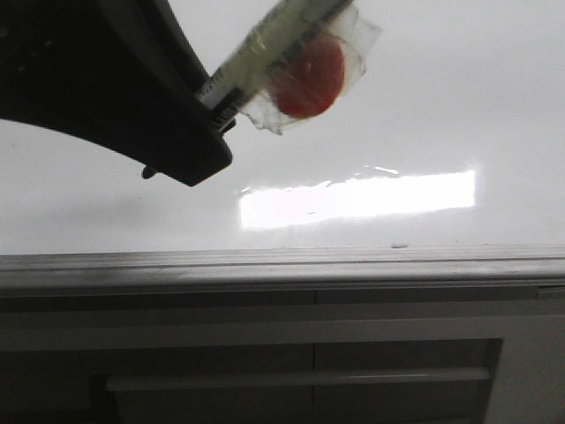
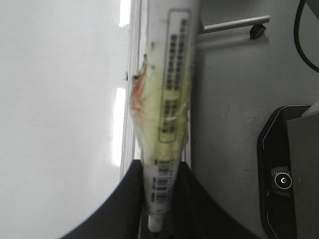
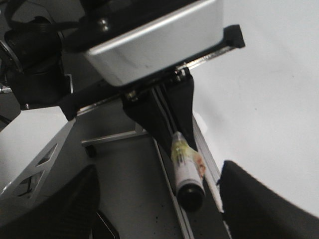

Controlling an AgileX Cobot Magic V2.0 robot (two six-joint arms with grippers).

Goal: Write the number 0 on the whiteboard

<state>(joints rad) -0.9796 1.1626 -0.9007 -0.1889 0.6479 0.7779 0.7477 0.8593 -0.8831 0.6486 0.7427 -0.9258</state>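
My left gripper (image 1: 212,115) is shut on a white marker (image 1: 265,53) wrapped in yellowish tape with a red disc under clear tape, held in front of the whiteboard (image 1: 424,106). In the left wrist view the marker (image 2: 167,99) lies between the dark fingers (image 2: 124,199) along the board's grey strip (image 2: 132,74). No number 0 shows on the board. In the right wrist view the marker's black end (image 3: 190,193) points at the camera, between the wide-apart jaws of my open, empty right gripper (image 3: 159,204).
The grey strip (image 1: 282,265) runs under the board, with a dark cabinet panel and its handle (image 1: 300,380) below. A bright light reflection (image 1: 353,199) lies on the board. Grey floor, a caster leg (image 2: 256,31) and a black device (image 2: 289,184) lie beside it.
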